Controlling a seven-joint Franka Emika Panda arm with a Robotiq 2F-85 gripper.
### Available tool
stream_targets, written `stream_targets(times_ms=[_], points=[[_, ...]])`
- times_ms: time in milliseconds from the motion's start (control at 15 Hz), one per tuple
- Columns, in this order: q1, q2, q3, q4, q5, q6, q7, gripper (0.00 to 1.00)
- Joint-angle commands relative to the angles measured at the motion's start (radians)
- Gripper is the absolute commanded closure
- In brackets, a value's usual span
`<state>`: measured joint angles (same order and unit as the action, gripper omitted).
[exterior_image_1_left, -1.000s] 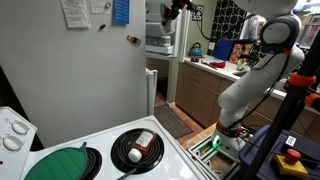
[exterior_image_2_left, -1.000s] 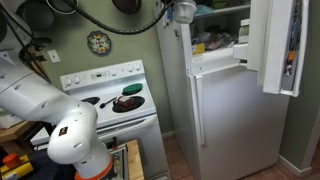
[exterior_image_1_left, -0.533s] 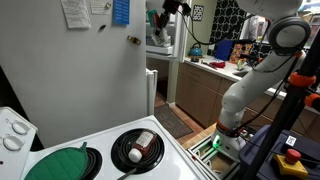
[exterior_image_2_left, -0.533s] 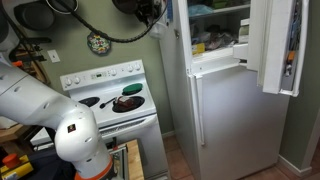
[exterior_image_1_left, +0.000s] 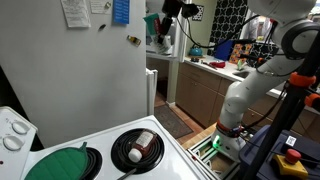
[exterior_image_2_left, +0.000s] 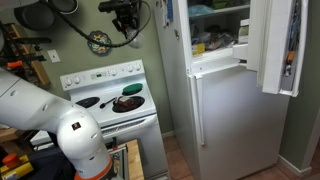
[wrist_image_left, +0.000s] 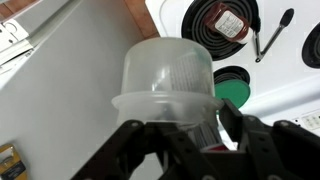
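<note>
Cup (wrist_image_left: 165, 75) of clear plastic sits clamped in the end effector (wrist_image_left: 180, 128) — the jaws are half closed around its upper part. Over the last second the arm has swung away from the open fridge (exterior_image_2_left: 225, 110). It now holds the cup high in the air above the stove (wrist_image_left: 285, 80) — so the carry is well under way.

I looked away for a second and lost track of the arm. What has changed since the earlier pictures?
The gripper, shut on a clear plastic container, has swung away from the open freezer to high above the stove. No change of grip shows: nothing was taken or let go. The freezer door stays open and the sauce bottle stays on its burner.
</note>
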<state>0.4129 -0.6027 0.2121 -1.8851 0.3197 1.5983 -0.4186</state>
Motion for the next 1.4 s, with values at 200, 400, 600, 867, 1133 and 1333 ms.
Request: stream_targets(times_ms=[200,400,600,867,1133,1333], points=[[-0.011,0.007,-0.003,0.005,0.001,-0.003,-0.001,0.74],[0.051,0.054,-0.015,-0.066,0.124,0.081,-0.133,0.74],[0.089,0.098,-0.012,-0.139,0.218,0.179,-0.269,0.74],[0.122,0.166,-0.004,-0.209,0.34,0.242,-0.492,0.74],[0.129,0.223,0.027,-0.236,0.45,0.225,-0.707,0.74],[0.088,0.24,0.065,-0.222,0.455,0.212,-0.703,0.49]])
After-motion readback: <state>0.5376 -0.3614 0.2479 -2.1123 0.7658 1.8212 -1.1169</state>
